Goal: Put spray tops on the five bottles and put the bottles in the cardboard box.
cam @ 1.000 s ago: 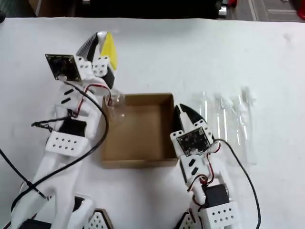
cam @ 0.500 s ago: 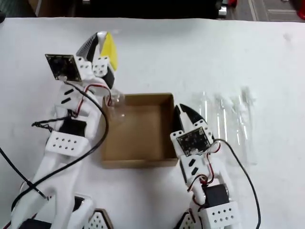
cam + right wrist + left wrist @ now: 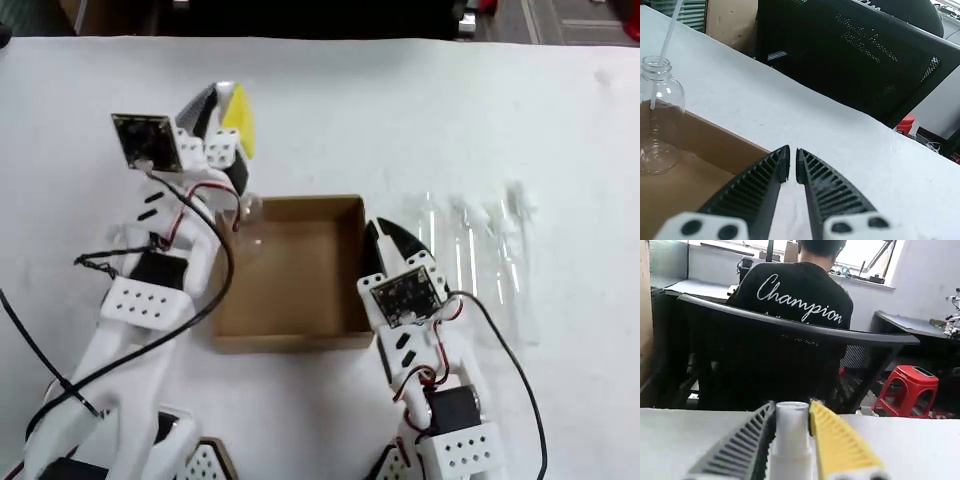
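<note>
White tabletop [image 3: 420, 120] spreads wide beyond the cardboard box [image 3: 290, 338], with open surface past its far wall up to the table's far edge, where a dark chair and a red stool stand in the room behind. The box sits between the two arms, its top open. One clear bottle [image 3: 246, 212] stands upright inside it, in the far corner on the left arm's side, with a thin tube [image 3: 667, 35] rising out of its neck. On the box's other side, a row of clear pieces [image 3: 470, 250] lies flat on the table, too faint to tell bottles from tops. The left gripper [image 3: 228, 105] hangs above the table just beyond that bottle corner, its grey and yellow fingers pinching a white spray top [image 3: 791, 435]. The right gripper [image 3: 383, 235] rests just beside the box's right wall, near its far corner, fingers pressed almost together on nothing, only a slit between them. Since a second ago the left arm and its gripper have shifted slightly toward the box, while the right arm has kept still.
</note>
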### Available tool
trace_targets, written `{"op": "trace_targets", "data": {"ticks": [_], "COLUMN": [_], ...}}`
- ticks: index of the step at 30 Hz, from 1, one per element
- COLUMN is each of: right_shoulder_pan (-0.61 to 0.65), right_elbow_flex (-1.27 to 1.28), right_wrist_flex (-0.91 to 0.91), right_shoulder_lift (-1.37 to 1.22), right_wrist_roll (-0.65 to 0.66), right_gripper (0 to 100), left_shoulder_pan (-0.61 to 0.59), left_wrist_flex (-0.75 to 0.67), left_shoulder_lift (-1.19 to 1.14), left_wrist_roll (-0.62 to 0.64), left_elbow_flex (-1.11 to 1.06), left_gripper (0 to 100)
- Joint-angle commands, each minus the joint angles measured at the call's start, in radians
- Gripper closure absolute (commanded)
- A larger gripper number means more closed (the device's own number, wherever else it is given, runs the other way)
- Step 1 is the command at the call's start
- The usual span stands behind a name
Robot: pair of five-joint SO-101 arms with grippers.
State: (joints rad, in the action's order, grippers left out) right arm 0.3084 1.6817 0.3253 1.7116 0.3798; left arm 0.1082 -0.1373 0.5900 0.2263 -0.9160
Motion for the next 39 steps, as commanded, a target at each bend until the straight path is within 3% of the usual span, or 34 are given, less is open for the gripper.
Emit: {"op": "trace_targets", "data": {"ticks": [1, 5, 19, 24, 29, 39], "right_shoulder_pan": [0.007, 0.007, 0.007, 0.007, 0.007, 0.007], "right_elbow_flex": [0.014, 0.014, 0.014, 0.014, 0.014, 0.014], "right_wrist_flex": [-0.022, -0.022, -0.022, -0.022, -0.022, -0.022], "right_shoulder_lift": [0.001, 0.001, 0.001, 0.001, 0.001, 0.001], "right_wrist_roll": [0.011, 0.011, 0.011, 0.011, 0.011, 0.011], "right_gripper": [98.4, 98.4, 98.4, 98.4, 98.4, 98.4], "left_shoulder_pan": [0.027, 0.028, 0.028, 0.025, 0.024, -0.036], "left_wrist_flex": [-0.002, -0.008, -0.008, 0.003, 0.054, 0.244], "left_shoulder_lift": [-0.005, 0.002, 0.002, 0.002, 0.004, 0.139], "left_wrist_roll": [-0.064, -0.138, -0.135, -0.133, -0.054, -0.046], "left_elbow_flex": [0.008, -0.034, -0.086, -0.091, -0.080, -0.015], "left_gripper": [98, 98, 97, 86, 85, 85]}}
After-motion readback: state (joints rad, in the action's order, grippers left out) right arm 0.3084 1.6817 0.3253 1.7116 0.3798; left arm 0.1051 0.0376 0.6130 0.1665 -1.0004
